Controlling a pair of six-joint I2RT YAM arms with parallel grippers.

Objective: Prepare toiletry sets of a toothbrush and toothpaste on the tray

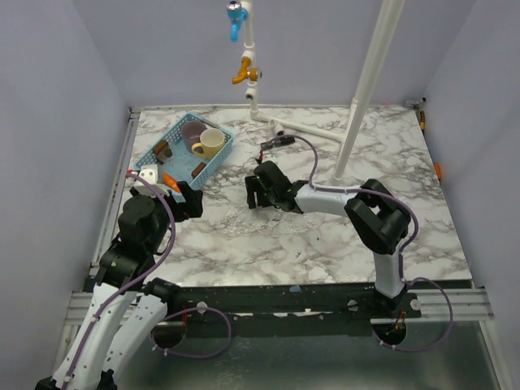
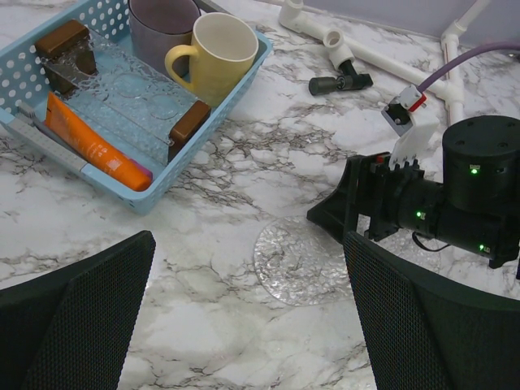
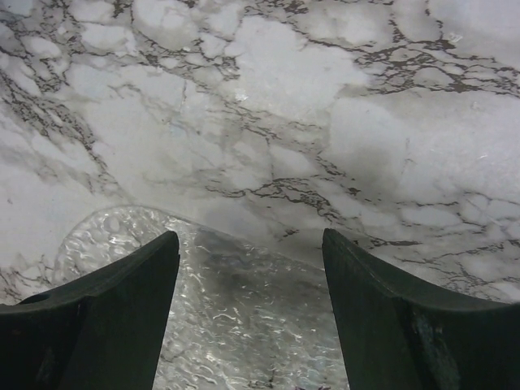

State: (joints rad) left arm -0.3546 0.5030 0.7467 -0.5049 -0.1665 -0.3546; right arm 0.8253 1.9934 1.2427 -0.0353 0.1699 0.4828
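Left and right jaws gape empty above marble table [image 1: 325,244], lavender walls [image 1: 49,97] around.

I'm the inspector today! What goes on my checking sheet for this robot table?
Surface: grey-veined marble table.
Job's things: toothpaste and toothbrush lie side by side in the blue basket.
Clutter: yellow mug and purple cup in the basket; clear bumpy disc on the table.
Grippers: left gripper open, empty; right gripper open, over the disc.
Cables: purple cable near the right gripper.
Surroundings: white pipes, blue tap, orange tap, plain walls.
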